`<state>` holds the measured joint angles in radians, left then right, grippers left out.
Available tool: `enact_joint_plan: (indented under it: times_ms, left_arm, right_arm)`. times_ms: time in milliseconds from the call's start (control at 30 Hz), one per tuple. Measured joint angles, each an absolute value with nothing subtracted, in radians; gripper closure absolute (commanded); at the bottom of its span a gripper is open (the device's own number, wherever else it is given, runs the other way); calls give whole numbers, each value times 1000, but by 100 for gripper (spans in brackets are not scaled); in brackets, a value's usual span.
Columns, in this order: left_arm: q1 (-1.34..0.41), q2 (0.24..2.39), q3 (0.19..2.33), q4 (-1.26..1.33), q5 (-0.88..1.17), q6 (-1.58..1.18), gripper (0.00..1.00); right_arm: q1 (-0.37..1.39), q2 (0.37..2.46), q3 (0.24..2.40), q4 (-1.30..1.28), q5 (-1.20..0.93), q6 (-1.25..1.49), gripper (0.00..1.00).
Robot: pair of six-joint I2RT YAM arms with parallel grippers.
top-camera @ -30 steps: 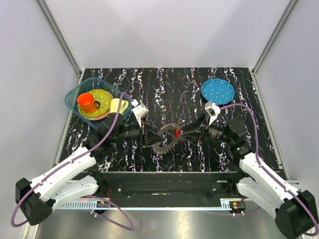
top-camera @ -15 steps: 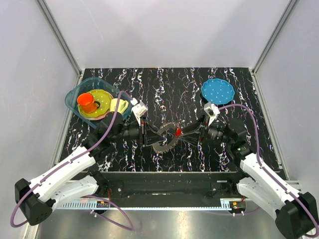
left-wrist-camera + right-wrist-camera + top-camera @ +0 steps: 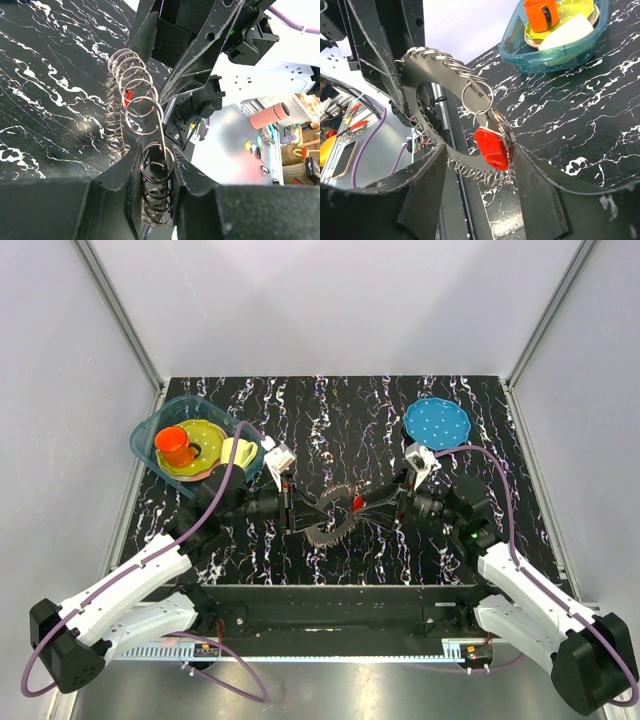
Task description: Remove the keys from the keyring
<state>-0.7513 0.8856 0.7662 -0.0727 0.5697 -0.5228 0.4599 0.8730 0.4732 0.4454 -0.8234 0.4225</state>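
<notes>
The keyring [image 3: 325, 531], a dark grey loop fringed with small split rings, hangs above the table between both arms. My left gripper [image 3: 303, 512] is shut on its left rim; in the left wrist view my left gripper [image 3: 157, 172] pinches several split rings of the keyring [image 3: 142, 107]. A small red key [image 3: 357, 503] hangs on the ring's right side. My right gripper [image 3: 380, 503] is open, and in the right wrist view my right gripper [image 3: 479, 152] has its jaws on either side of the red key [image 3: 491, 147] and the keyring's lower rim [image 3: 420, 75].
A teal bin [image 3: 148, 430] at the back left holds an orange cup [image 3: 175, 445] and yellow dishes. A blue dotted plate [image 3: 436, 422] lies at the back right. Grey walls with metal posts enclose the black marbled table [image 3: 330, 410].
My right gripper has moved slightly left toward the ring. The red key and the ring's right side have risen a little. The left gripper keeps its hold.
</notes>
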Motion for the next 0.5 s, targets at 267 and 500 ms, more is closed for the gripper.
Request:
enact_joint_plan:
  times_ms: [267, 500]
  left_arm:
    - [-751, 893, 766, -47, 572, -529, 100]
    - [-748, 901, 766, -43, 578, -533, 100]
  right_arm:
    - [463, 897, 471, 492, -795, 443, 51]
    - [463, 904, 447, 539, -775, 477, 54]
